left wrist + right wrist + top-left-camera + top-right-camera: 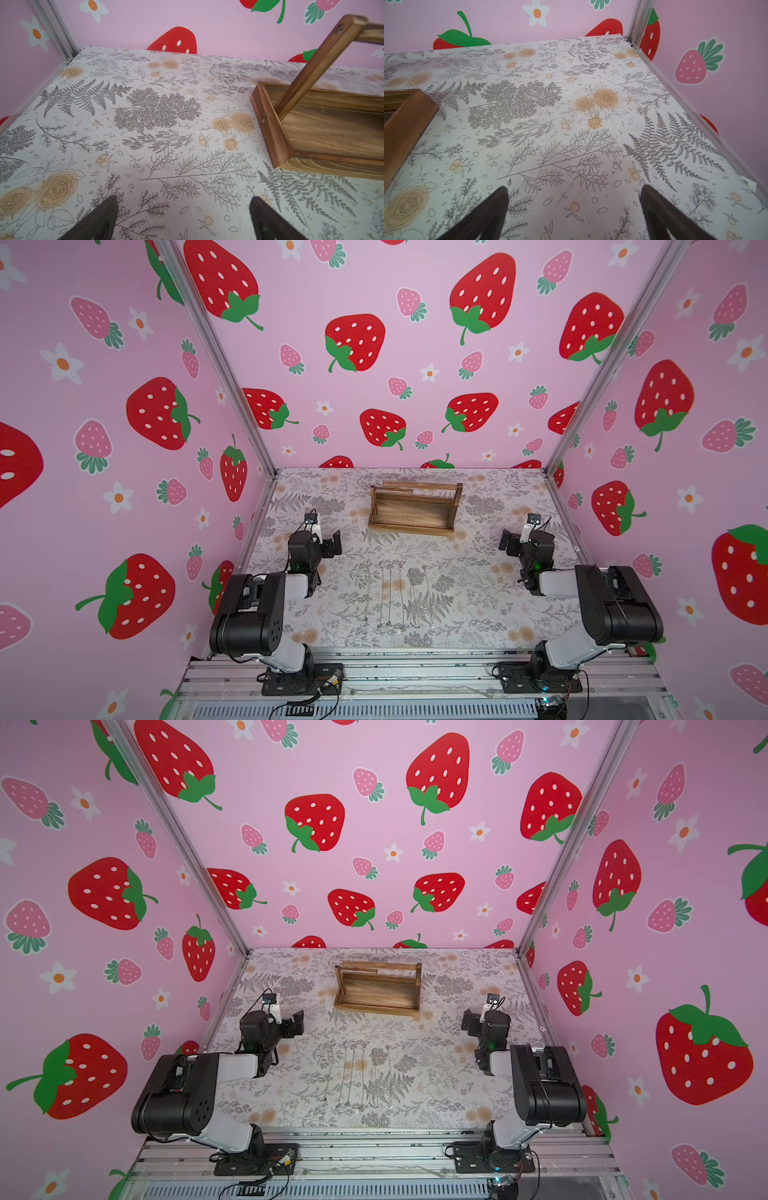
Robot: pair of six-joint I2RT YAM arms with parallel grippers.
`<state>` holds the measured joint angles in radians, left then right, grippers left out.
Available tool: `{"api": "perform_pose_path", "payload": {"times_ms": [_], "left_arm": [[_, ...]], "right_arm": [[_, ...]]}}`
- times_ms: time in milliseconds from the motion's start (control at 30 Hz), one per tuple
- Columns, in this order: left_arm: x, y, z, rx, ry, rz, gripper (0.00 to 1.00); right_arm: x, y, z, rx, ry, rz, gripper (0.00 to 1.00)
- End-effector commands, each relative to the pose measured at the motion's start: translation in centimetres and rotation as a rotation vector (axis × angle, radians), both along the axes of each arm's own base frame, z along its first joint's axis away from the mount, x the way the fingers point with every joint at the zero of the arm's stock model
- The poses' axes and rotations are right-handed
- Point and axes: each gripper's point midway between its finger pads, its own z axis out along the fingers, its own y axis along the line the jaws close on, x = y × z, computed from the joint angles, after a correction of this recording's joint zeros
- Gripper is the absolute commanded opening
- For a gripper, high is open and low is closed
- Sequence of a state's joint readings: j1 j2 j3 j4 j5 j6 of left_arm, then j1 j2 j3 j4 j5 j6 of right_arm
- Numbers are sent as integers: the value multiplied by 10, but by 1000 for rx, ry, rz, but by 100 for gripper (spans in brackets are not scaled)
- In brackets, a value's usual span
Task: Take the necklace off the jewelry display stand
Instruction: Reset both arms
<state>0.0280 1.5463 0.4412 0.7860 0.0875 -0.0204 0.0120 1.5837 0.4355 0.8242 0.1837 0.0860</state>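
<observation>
Brown wooden jewelry display stand (pixel 415 506) mid-frame: I read bars bare; thin silvery chains (pixel 388 597) flat on floral counter (pixel 478 572) below. Black left tool (pixel 182 201), right tool (pixel 574 189) gape empty, parked aside; likely not started.

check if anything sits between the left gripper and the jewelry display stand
Nothing visible does. Only patterned tabletop lies between the left gripper and the jewelry display stand. The gripper's jaws are open and empty.
</observation>
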Motion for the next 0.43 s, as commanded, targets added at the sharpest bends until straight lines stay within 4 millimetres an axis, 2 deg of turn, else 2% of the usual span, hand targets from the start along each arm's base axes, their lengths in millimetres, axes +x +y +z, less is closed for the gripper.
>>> {"api": "perform_pose_path", "payload": {"times_ms": [0,400], "left_arm": [[1,-2,1,8,0,-16,99],[1,-2,1,8,1,-16,99]], "right_arm": [[2,-1,4,10,-10,-3,99],[2,-1,5,11,-10,-2,99]]}}
